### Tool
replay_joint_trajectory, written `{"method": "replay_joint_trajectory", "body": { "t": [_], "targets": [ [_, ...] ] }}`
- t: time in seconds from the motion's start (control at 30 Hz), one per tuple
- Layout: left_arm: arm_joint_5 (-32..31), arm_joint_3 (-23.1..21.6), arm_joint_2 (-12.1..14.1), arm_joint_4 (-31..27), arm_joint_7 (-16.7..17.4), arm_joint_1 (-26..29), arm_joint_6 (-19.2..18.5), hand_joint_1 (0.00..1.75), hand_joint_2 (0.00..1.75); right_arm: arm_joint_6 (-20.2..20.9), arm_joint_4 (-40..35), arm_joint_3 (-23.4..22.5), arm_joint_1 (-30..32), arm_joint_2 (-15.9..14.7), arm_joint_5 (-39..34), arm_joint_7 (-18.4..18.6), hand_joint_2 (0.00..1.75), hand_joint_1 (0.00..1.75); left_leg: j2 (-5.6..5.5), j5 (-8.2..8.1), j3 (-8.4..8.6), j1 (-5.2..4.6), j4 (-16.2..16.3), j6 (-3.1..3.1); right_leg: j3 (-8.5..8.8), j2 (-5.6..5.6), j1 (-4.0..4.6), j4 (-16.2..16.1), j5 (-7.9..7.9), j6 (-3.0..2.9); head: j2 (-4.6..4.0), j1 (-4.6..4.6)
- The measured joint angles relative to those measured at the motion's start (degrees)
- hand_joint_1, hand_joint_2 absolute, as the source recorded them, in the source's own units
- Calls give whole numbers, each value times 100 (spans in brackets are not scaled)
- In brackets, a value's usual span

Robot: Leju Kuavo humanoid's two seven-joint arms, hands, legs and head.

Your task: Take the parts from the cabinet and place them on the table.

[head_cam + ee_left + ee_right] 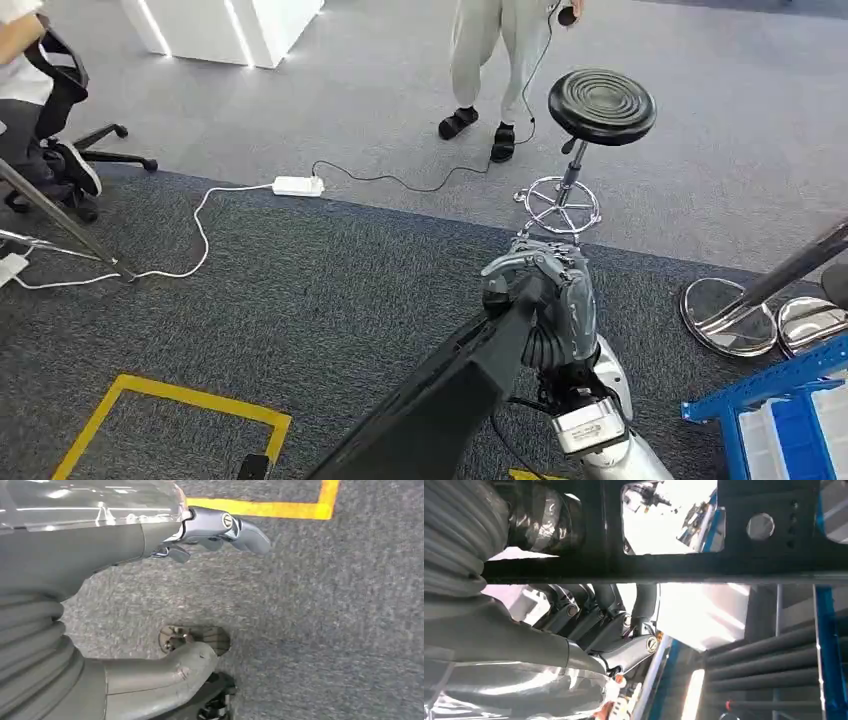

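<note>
Right hand (pixel 545 300) wrapped around a black part (pixel 440 400) (long, flat).

One black stool (pixel 602 105), one white power strip (pixel 298 186), two chrome round bases (pixel 727 317), one office chair (pixel 62 100).

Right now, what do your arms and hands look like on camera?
The right hand is silver-grey metal with dark segmented fingers and a black ribbed wrist cover, on a silver arm with a thin black cable. The left hand shows a grey ribbed cover, a thick grey thumb, a glossy silver shell and screw-jointed fingers.
</note>
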Motion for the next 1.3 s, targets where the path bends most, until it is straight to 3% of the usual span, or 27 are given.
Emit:
{"method": "replay_joint_trajectory", "body": {
  "t": [0.03, 0.07, 0.1, 0.17, 0.23, 0.3, 0.37, 0.4, 0.43, 0.53, 0.57, 0.6, 0.67, 0.73, 0.77, 0.83, 0.87, 0.9, 0.93, 1.0, 1.07, 1.1, 1.13, 1.2, 1.23, 1.27, 1.3],
  "targets": [
    [7, 13, 9, 0, 9, 9, 2, 0, 175, 0, 0, 0, 0, 15, 4, 0, 175, 175, 0, -22, -22, -4, 13, -23, 41, -79, -38, -67, 22, -42, 0, -2],
    [9, 13, 4, 0, 9, 20, 0, 0, 175, -2, 0, 0, 6, 26, 13, 4, 175, 175, 356, -80, -29, -28, 114, -48, 87, -151, -31, -111, 26, -89, 0, 0],
    [9, 13, 2, 0, 11, 10, -2, 0, 175, -15, -2, -2, 19, 29, 28, 0, 175, 175, 615, -253, -160, -28, 378, -85, 120, -232, -10, -137, 19, -132, 0, -2],
    [9, 15, 2, 0, 11, -9, -2, 0, 175, -37, -2, 0, 63, 29, 63, -2, 175, 175, 739, -665, -608, 13, 1256, -138, 140, -423, 29, -137, -2, -165, 0, 0],
    [11, 18, 2, 0, 11, 16, -4, 0, 175, -72, -2, 0, 128, 39, 100, -15, 175, 175, 757, -732, -856, 36, 1695, -167, 151, -584, 46, -136, -29, -173, 0, -2],
    [9, 18, 2, 0, 27, 50, -4, 0, 175, -98, -2, 0, 156, 42, 105, -17, 175, 175, 793, -334, -575, 38, 1127, -152, 188, -720, 52, -136, -60, -162, 0, 0],
    [2, 18, 4, 0, 44, 48, -2, 0, 175, -114, -11, 0, 169, 53, 107, -24, 175, 175, 1021, 92, -52, 22, 154, -91, 250, -836, 60, -136, -101, -134, 0, -2],
    [-4, 18, 11, 0, 44, 32, -2, 0, 175, -129, -24, 0, 196, 57, 114, -26, 175, 175, 1187, -15, 10, -79, 3, -66, 259, -887, 92, -134, -123, -100, 0, -2],
    [-9, 18, 15, 0, 44, 25, -2, 0, 175, -153, -48, 0, 226, 57, 120, -33, 175, 175, 1121, 11, 21, -68, -16, 1, 259, -917, 93, -129, -128, -63, 0, 2],
    [-13, 20, 53, 0, 66, 112, -4, 0, 175, -203, -70, 0, 310, 74, 179, -37, 175, 175, 963, 20, 10, -100, -87, 93, 337, -1074, 88, -180, -146, 26, 0, -2],
    [-13, 20, 55, 0, 77, 144, -4, 0, 175, -205, -94, 0, 322, 74, 190, -37, 175, 175, 911, 69, 112, -20, -176, 139, 342, -987, 58, -140, -198, 62, 0, 0],
    [-18, 20, 57, 0, 72, 138, -7, 0, 175, -208, -101, 0, 340, 77, 195, -37, 175, 175, 856, 79, 123, -24, -209, 171, 287, -721, 53, 17, -311, 65, 0, 4],
    [-26, 22, 61, 0, 77, 111, -9, 0, 175, -219, -120, 0, 397, 74, 192, -44, 175, 175, 753, 88, 121, -30, -207, 222, -132, -437, 46, 879, -762, 66, 0, 4],
    [-26, 20, 61, 0, 77, 115, -17, 0, 175, -216, -120, 0, 464, 72, 192, -41, 175, 175, 605, 82, 121, -39, -194, 228, -519, -387, 48, 1527, -921, 78, 0, 2],
    [-26, 22, 65, 0, 77, 118, -17, 0, 175, -216, -120, 0, 478, 72, 192, -42, 175, 175, 526, 77, 124, -38, -182, 228, -543, -386, 44, 1490, -798, 78, 0, 0],
    [-44, 22, 66, 0, 83, 130, -9, 0, 175, -221, -125, -2, 478, 72, 192, -44, 175, 175, 354, 44, 134, -28, -133, 201, -253, -349, 31, 744, -251, 70, 0, 2],
    [-44, 22, 66, 0, 86, 131, 0, 0, 175, -227, -129, -2, 481, 72, 209, -48, 175, 175, 276, 19, 134, -21, -97, 178, -40, -241, 17, 263, 6, 61, 0, 2],
    [-29, 22, 66, 0, 83, 141, 4, 0, 175, -234, -127, 0, 489, 74, 230, -61, 175, 175, 216, -6, 94, -12, -64, 148, 84, 110, -16, 24, -19, 43, 0, 2],
    [6, 24, 72, 0, 79, 121, 13, 0, 175, -242, -133, 0, 529, 85, 269, -83, 175, 175, 144, -27, 54, -44, 20, 114, 90, 206, -36, -96, -33, 49, 0, -6],
    [48, 57, 105, 0, 66, 181, 35, 0, 175, -251, -127, 9, 590, 109, 332, -98, 175, 175, 18, -1, 29, 5, -41, 31, 102, 75, 25, -64, -48, 10, 0, 2],
    [107, 103, 129, 0, 44, 224, 28, 0, 175, -278, -116, 33, 597, 151, 418, -103, 175, 175, -62, -15, 8, 7, -32, -18, 150, -62, -49, -148, -13, -62, 0, -2],
    [114, 120, 140, 0, 37, 242, 24, 0, 175, -293, -103, 53, 607, 166, 446, -101, 175, 175, 320, -107, -21, -28, 106, -50, 207, -150, -26, -194, -16, -92, 0, -2],
    [116, 127, 140, 0, 33, 233, 24, 0, 175, -302, -101, 68, 625, 184, 472, -103, 175, 175, 547, -305, -180, -14, 425, -87, 239, -253, -14, -207, -26, -129, 0, -26],
    [129, 160, 140, 0, 20, 221, 24, 0, 175, -302, -74, 85, 628, 186, 509, -103, 175, 175, 722, -715, -669, 21, 1363, -136, 251, -470, 18, -199, -60, -158, 0, -24],
    [129, 162, 135, 0, 18, 227, 24, 0, 175, -304, -63, 98, 626, 186, 509, -101, 175, 175, 737, -763, -792, 33, 1586, -149, 253, -536, 21, -194, -71, -158, 0, -26],
    [131, 164, 133, 0, 18, 247, 24, 0, 175, -304, -55, 112, 626, 186, 509, -101, 175, 175, 753, -689, -822, 43, 1618, -157, 262, -614, 21, -189, -87, -155, 0, -26],
    [133, 166, 131, 0, 18, 265, 24, 0, 175, -304, -50, 122, 623, 188, 516, -101, 175, 175, 776, -485, -695, 46, 1348, -159, 280, -691, 20, -187, -108, -141, 0, -28]
  ]
}}
